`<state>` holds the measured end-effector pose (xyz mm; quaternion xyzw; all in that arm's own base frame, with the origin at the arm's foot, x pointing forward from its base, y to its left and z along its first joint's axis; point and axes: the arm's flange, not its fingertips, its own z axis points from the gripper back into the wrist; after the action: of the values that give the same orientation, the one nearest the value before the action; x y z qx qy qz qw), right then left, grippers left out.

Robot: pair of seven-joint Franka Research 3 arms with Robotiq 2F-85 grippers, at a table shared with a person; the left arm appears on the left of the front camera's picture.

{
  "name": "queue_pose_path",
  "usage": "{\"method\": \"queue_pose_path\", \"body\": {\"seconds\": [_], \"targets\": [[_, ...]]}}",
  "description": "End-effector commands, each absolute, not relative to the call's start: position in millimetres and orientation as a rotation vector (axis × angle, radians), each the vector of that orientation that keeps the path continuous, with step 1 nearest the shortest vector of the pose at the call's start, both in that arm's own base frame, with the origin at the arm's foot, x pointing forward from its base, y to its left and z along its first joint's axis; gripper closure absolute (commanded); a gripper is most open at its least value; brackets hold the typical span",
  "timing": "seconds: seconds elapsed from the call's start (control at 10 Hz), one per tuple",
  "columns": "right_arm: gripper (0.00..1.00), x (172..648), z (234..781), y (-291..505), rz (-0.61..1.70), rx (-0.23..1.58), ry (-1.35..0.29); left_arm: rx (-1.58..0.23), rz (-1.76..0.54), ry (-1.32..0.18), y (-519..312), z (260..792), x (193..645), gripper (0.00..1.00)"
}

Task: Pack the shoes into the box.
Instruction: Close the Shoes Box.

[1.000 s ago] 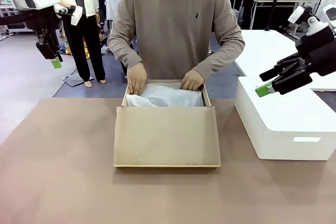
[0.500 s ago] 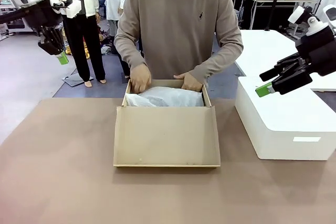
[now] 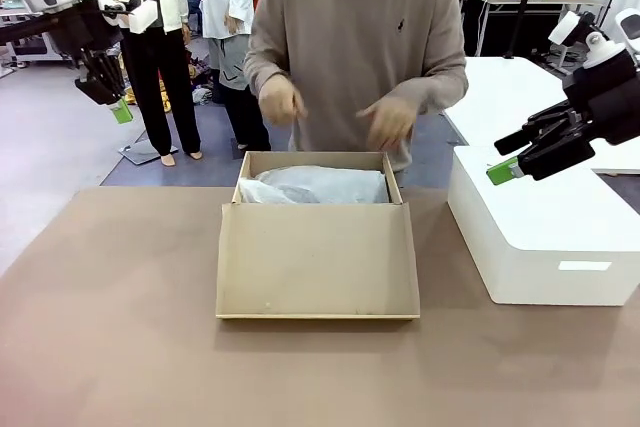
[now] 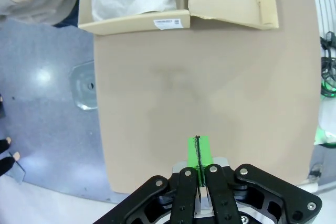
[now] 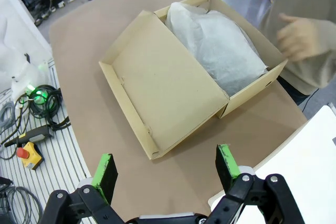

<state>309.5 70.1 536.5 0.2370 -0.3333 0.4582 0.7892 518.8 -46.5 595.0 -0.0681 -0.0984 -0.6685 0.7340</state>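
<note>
Box at middle of far edge, long axis along that edge, lid lying open toward near edge, tissue inside. Left gripper high by left edge, pads pressed together. Right gripper spread wide.

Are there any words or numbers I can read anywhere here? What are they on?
No text reads clearly.
White sticker on the box end wall: print too small to read.
Pale label on the white plastic box front: too blurred to read.
Dark emblem on the person's sweater: a tiny mark, no letters legible.
</note>
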Motion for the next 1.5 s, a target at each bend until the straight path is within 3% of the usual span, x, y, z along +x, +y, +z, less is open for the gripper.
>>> {"method": "queue_pose_path", "body": {"seconds": [0.0, 1.0, 1.4], "targets": [[0.0, 313, 537, 71, 1.005, 0.54, -0.74, -0.141, -1.473, -0.228, -43, 595, 516, 1.0], [0.0, 313, 537, 71, 1.005, 0.54, -0.74, -0.75, -1.241, -0.227, -7, 503, 536, 1.0], [0.0, 313, 537, 71, 1.005, 0.54, -0.74, -0.725, -1.154, -0.226, -16, 474, 538, 1.0]]}}
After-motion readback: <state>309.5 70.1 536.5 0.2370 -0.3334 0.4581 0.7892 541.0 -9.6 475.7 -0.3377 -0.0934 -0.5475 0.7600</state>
